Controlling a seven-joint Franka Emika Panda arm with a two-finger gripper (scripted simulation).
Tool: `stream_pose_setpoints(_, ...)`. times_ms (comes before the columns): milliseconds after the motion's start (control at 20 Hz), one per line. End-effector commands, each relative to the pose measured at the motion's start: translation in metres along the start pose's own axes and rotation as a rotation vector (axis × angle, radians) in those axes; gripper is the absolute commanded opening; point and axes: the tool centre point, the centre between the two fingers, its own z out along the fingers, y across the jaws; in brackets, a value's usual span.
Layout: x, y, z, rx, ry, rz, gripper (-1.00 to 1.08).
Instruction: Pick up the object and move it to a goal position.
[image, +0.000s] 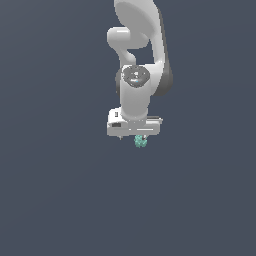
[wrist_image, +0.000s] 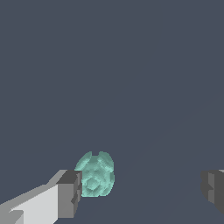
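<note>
The object (wrist_image: 95, 174) is a small teal-green, bumpy, roundish lump. In the wrist view it lies between my two fingers, right beside one dark finger pad (wrist_image: 70, 193) and far from the other pad (wrist_image: 213, 187). My gripper (wrist_image: 141, 190) is open, with the jaws wide apart and not closed on the lump. In the exterior view the object (image: 140, 142) shows just under the white hand of my gripper (image: 136, 136), which points straight down. The fingers are mostly hidden there. I cannot tell whether the lump touches the near pad.
A plain dark grey-blue surface (image: 60, 200) fills both views. The white arm (image: 137, 65) rises above the hand. No other objects, edges or goal marker show.
</note>
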Motion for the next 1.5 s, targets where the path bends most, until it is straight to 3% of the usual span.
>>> stream_pose_setpoints(0, 0.0, 0.0, 0.0, 0.0, 0.001, 0.0, 1.0)
stream_pose_setpoints(400, -0.013, -0.013, 0.017, -0.001, 0.008, -0.01, 1.0)
stream_pose_setpoints(1000, -0.054, -0.045, 0.058, -0.002, 0.029, -0.04, 1.0)
stream_pose_setpoints(1450, -0.059, -0.049, 0.064, -0.001, 0.03, -0.044, 1.0)
